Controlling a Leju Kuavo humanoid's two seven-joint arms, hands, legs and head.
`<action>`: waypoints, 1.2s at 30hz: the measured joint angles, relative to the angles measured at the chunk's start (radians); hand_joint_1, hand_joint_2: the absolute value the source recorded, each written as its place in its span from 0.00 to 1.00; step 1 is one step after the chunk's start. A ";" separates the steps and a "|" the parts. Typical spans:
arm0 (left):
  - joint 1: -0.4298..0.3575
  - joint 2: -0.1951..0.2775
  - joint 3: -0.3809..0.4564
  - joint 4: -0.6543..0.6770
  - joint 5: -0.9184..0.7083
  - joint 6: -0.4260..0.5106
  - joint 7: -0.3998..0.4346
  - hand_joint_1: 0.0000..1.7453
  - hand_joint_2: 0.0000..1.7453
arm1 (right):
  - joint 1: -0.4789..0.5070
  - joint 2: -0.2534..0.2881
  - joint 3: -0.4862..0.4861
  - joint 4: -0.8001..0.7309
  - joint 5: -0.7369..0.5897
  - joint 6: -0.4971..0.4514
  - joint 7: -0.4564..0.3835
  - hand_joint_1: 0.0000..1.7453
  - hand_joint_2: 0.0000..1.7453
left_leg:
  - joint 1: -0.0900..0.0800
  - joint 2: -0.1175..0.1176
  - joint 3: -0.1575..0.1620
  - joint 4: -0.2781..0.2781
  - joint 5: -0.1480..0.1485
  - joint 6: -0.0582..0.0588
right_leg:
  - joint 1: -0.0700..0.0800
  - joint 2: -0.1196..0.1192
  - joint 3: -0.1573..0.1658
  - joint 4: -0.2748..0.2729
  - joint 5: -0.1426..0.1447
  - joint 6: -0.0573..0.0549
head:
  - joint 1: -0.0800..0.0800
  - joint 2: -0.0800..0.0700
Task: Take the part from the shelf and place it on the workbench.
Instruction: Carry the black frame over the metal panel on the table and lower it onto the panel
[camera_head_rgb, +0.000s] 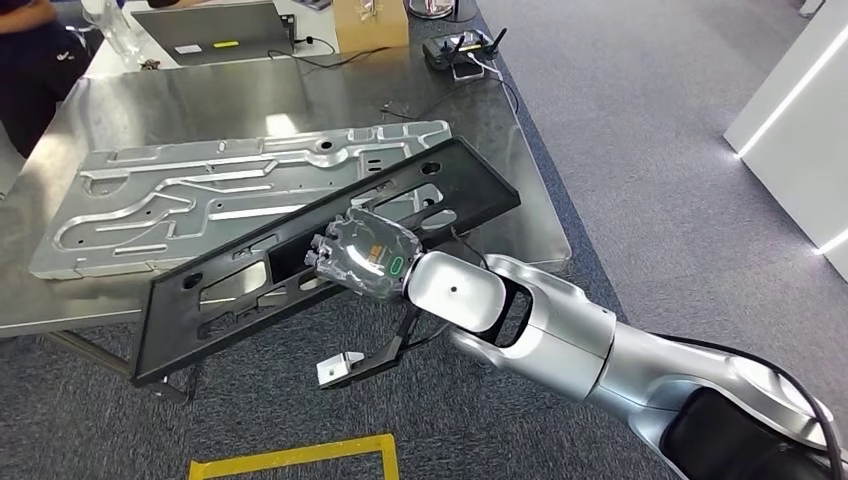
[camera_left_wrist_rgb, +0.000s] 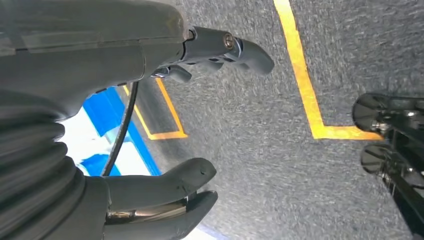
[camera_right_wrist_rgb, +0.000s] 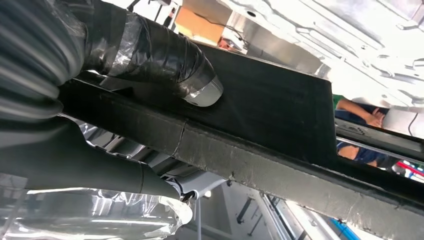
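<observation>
The right hand (camera_head_rgb: 365, 255), wrapped in clear plastic film, grips the long black panel (camera_head_rgb: 250, 290) near its middle; in the right wrist view a taped thumb (camera_right_wrist_rgb: 200, 87) presses flat on the panel's dark underside while the other fingers (camera_right_wrist_rgb: 100, 172) lie over its top, so the hold is a clamp across the near long edge. The panel is held in the air, tilted, its far right end over the metal table (camera_head_rgb: 300, 100) and its near left end hanging out past the table's near edge, over the grey carpet. It partly overlaps the big silver machined plate (camera_head_rgb: 200, 200) that lies flat on the table.

The panel looks rigid and thin, pierced with cutouts, probably fairly light for its length, but long enough to swing and lever hard against a single grip. A hold near the middle of the long edge seems right for balance; the film on the hand may make the contact slippery, so a firm pinch is needed. Lowering it flat risks scraping the plate below.

The left hand (camera_left_wrist_rgb: 165, 125) hangs over the carpet and yellow floor tape (camera_left_wrist_rgb: 300, 75), fingers spread apart, holding nothing
</observation>
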 joint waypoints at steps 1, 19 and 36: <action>0.000 0.000 0.000 0.000 0.000 0.000 0.001 0.00 1.00 | 0.001 0.000 0.000 0.001 0.000 0.000 -0.001 1.00 1.00 | 0.006 0.001 -0.008 0.001 0.018 -0.007 | -0.003 0.000 0.004 0.002 -0.005 0.004 | 0.000 0.000; 0.001 -0.002 0.000 0.000 0.010 0.004 0.003 0.00 1.00 | 0.007 -0.002 -0.008 0.012 -0.002 0.000 0.001 1.00 1.00 | -0.015 -0.008 0.125 -0.239 0.104 0.052 | 0.012 0.010 -0.119 0.204 -0.045 0.012 | -0.002 0.000; -0.003 -0.005 0.000 0.000 0.012 0.011 0.003 0.00 1.00 | 0.021 -0.001 -0.009 0.048 0.003 -0.015 0.011 1.00 1.00 | 0.008 0.004 0.080 -0.216 0.145 -0.017 | 0.006 0.008 0.021 0.019 -0.032 0.007 | -0.002 0.000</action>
